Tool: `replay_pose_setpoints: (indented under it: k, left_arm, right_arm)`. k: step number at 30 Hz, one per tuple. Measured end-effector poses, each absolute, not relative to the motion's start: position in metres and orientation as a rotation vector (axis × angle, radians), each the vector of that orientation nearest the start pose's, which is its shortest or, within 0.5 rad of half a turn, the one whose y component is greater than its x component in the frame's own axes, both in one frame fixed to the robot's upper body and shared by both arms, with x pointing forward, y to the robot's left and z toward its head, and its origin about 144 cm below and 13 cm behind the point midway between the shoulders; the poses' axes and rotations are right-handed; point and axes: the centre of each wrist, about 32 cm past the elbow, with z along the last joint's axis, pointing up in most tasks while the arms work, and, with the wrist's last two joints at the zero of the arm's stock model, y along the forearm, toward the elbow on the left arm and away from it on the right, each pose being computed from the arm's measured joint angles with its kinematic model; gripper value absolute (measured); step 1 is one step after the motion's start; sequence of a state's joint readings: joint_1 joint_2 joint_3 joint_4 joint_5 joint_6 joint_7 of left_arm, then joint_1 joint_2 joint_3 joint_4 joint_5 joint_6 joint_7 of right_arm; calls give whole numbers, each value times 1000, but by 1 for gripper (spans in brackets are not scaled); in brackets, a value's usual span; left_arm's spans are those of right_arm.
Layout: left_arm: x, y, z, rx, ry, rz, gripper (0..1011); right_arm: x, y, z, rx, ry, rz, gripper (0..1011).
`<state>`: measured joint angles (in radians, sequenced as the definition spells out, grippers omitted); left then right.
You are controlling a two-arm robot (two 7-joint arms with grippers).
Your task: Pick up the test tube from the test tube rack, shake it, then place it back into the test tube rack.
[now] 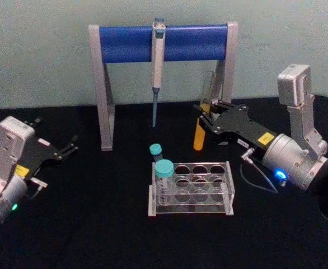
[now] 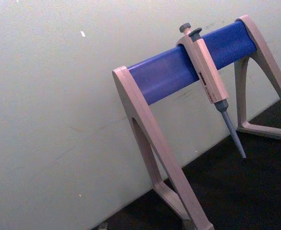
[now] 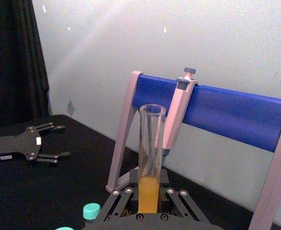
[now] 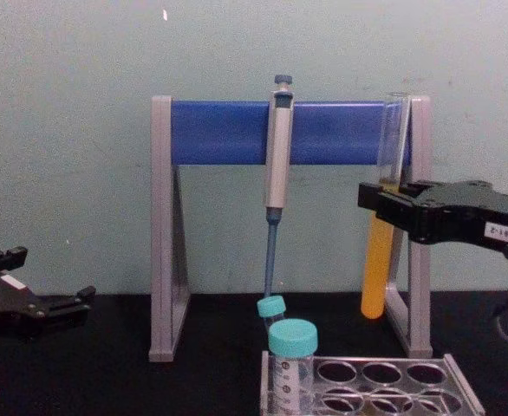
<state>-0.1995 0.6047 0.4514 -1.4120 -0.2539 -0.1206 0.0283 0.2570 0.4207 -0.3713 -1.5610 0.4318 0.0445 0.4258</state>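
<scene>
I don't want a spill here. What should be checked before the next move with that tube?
1. Right hand shut on the test tube: ok.
2. Tube near upright, orange liquid low: ok.
3. Tube lifted clear of the test tube rack: ok.
4. Rack has free holes beside the teal-capped tubes: ok.
5. Gap between tube and pipette stand: cannot tell.
6. Left hand open, far from the rack: ok.

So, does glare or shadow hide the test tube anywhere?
Head view: the test tube fades at its clear top against the grey stand; no glare. Chest view: even light, liquid plain below the right gripper. Right wrist view: rim and liquid evenly lit, unshadowed.
</scene>
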Motion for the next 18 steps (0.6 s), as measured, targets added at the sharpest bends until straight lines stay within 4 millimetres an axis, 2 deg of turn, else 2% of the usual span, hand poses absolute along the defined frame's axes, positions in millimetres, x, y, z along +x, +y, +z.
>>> replay_pose_setpoints:
  k: [18]
  left_arm:
    - [489,310,1140,304,-285,1248,1001]
  right_arm:
    - [508,-243,1205,-11,-67,-804,229]
